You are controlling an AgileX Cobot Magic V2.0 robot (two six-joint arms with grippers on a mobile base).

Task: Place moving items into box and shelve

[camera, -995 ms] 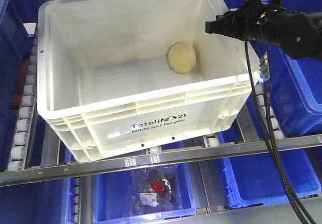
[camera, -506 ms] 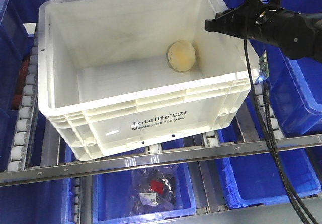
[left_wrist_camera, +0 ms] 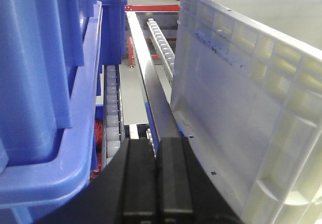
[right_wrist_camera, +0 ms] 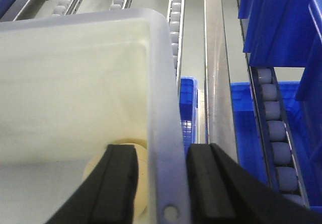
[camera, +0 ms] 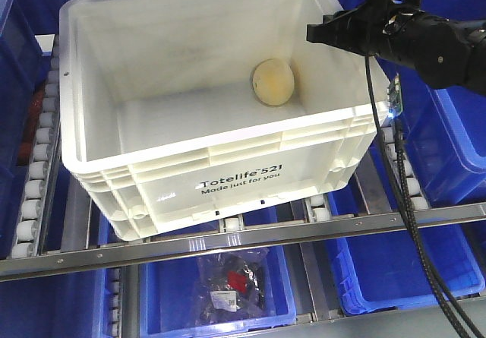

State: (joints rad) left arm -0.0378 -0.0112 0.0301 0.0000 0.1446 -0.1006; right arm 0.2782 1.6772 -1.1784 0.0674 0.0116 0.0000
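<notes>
- Roller shelving (camera: pixel 34 194) carries our box (camera: pixel 228 178), nudged slightly inward since earlier; shelving has begun.
- Our right gripper (right_wrist_camera: pixel 160 183) straddles its right rim; left gripper (left_wrist_camera: pixel 156 183) closed, empty.

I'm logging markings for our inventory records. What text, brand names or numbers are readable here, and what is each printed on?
"Totelife 521": black print on the front wall of the white box.
"Made just for you": smaller line just beneath it, same wall.
White label on the bagged item in the blue bin below: too small to read.
</notes>
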